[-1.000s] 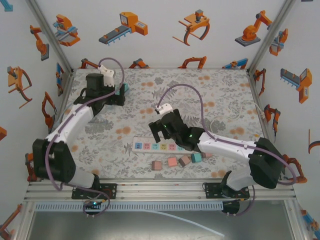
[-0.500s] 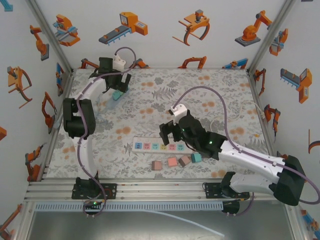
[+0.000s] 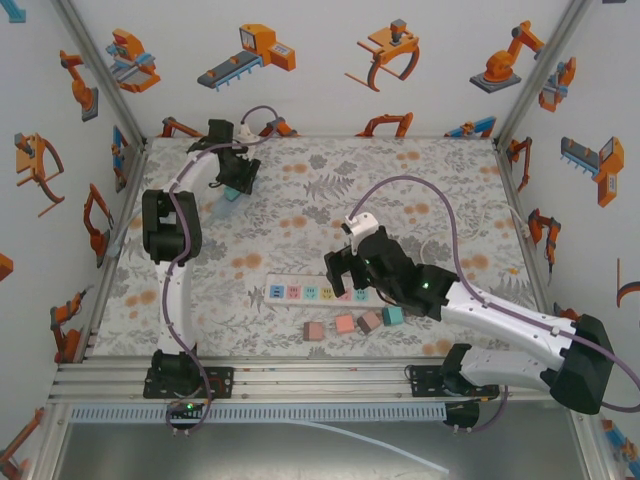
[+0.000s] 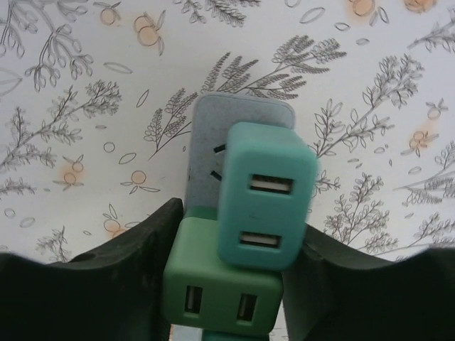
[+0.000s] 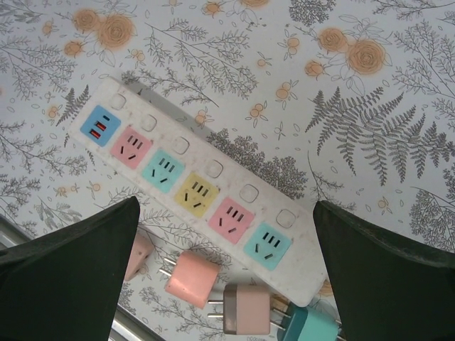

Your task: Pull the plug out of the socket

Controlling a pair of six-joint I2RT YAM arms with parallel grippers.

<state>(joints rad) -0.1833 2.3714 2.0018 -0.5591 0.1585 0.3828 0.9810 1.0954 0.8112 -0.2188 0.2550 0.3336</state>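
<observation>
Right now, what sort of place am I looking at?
Probably a robot training cell in a lab: an aluminium frame boxes in the workspace, the walls carry robot cartoons, and a power strip lies on a floral cloth.

Bright even light, faint shadows (focus sharp).

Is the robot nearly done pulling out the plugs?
Partly. The long power strip has every socket empty, with loose plugs lying beside it. Now the left claw pinches a green plug at the grey socket block. It and the teal plug both look plugged in there, so pulling them off is left.
</observation>
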